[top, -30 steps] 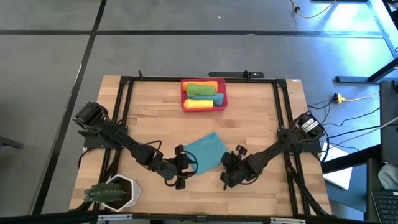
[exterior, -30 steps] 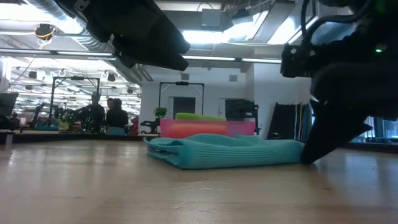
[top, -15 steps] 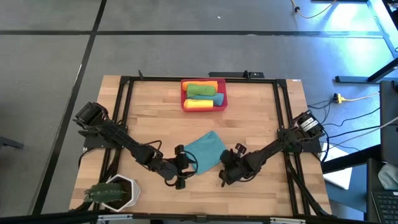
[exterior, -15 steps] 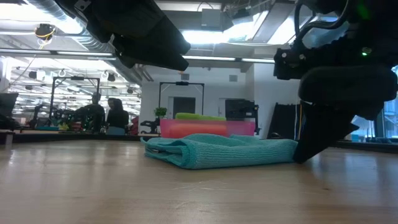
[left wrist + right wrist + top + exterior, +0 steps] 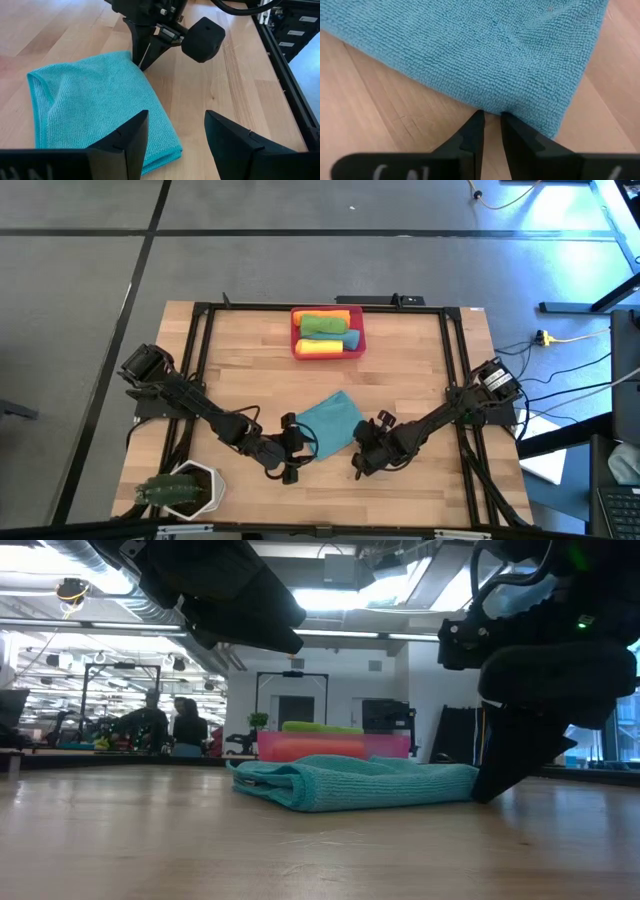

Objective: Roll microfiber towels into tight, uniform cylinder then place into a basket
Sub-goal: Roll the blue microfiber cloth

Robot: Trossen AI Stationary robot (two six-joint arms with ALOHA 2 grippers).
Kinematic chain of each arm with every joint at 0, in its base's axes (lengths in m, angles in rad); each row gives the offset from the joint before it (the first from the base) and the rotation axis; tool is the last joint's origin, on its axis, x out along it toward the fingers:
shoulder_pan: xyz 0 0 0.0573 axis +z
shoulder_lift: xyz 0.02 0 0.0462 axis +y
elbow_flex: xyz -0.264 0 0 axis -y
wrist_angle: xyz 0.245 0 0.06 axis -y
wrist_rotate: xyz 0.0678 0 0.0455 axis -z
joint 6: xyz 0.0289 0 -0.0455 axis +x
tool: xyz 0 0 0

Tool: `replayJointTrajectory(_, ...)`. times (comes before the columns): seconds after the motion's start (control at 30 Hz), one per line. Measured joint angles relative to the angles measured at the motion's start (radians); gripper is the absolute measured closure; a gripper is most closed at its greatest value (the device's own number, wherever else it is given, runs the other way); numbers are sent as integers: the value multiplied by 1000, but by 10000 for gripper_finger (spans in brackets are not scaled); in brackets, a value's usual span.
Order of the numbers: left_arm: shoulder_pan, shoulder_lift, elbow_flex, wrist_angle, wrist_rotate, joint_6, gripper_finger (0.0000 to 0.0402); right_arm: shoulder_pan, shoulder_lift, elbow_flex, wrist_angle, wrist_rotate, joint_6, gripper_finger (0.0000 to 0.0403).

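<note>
Near the front left corner of the wooden table stands a white hexagonal pot with a green plant. The left gripper hovers well above the tabletop toward the front edge, fingers spread wide with nothing between them, its tips at the left edge of the folded teal towel. That towel lies flat in the middle of the table's front half. At its right edge the right gripper reaches down to the wood, fingers drawn narrow, tips touching the towel's hem; whether they pinch it I cannot tell. Against the back edge, near centre, the red-pink basket holds rolled orange, green and yellow towels.
</note>
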Motion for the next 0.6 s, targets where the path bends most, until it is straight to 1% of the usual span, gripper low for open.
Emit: replayJointTrajectory(0.6, 0, 0, 0, 0, 0, 0, 218, 13, 0, 1, -9, -12, -2, 334)
